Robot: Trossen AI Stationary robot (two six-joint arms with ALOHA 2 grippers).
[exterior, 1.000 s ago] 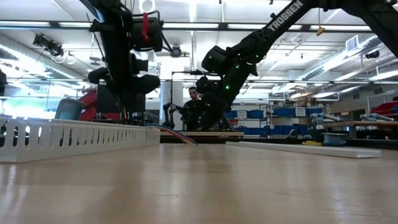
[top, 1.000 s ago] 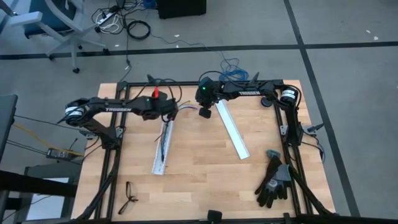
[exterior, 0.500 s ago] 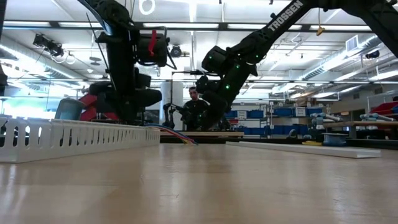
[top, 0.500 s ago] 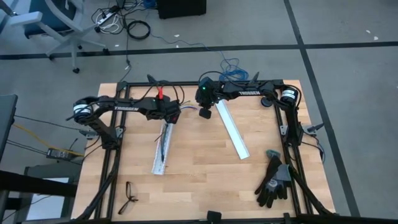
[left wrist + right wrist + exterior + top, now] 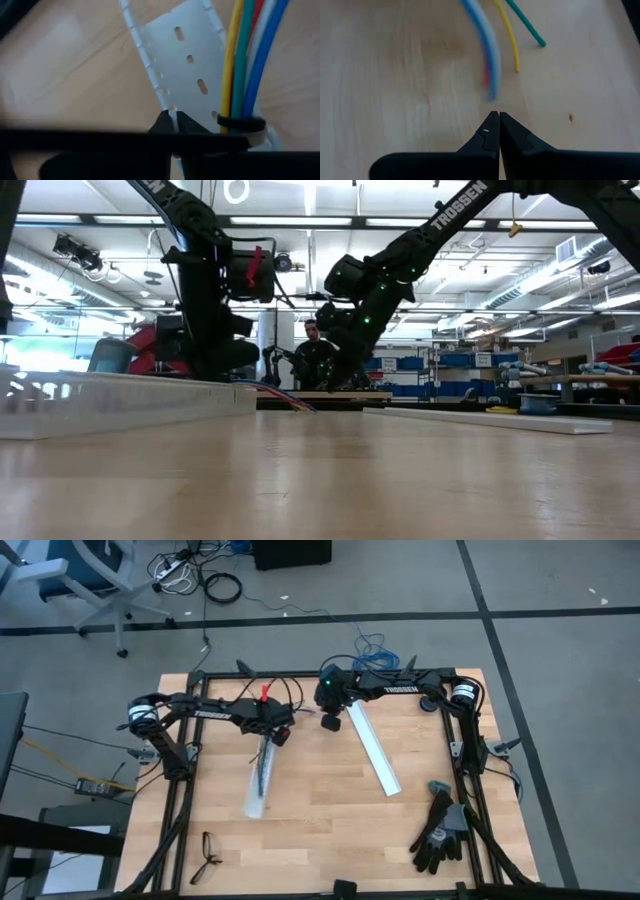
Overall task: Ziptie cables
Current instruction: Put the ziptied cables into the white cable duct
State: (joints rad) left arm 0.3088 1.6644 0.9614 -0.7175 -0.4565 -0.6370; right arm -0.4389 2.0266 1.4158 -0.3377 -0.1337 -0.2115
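Observation:
The cables (image 5: pixel 243 60), yellow, green, red, white and blue, lie along a white slotted channel (image 5: pixel 192 65), bound by a black ziptie (image 5: pixel 240 123). Their free ends (image 5: pixel 492 60) lie spread on the table in front of my right gripper (image 5: pixel 498 118), which hovers shut at the table's far middle (image 5: pixel 328 722). My left gripper (image 5: pixel 173 121) is at the channel's far end (image 5: pixel 270 737), shut on the channel's side wall. The channel (image 5: pixel 260 777) runs toward the near edge. My left gripper pinches the channel's slotted side wall (image 5: pixel 170 111) between its two fingertips, at the channel's far end beside the ziptie. The fingers come slanting down from above. The channel lies on the table with the cables in it.
A flat white strip (image 5: pixel 375 751) lies slanting at the table's middle right. Black gloves (image 5: pixel 440 831) lie at the near right corner, a small black object (image 5: pixel 207 858) at the near left. A person (image 5: pixel 312 345) stands beyond the far edge.
My left gripper has come down and a little toward the table's near edge, rolling as it went, onto the channel's far end. The channel has shifted slightly and shows blurred in the low view.

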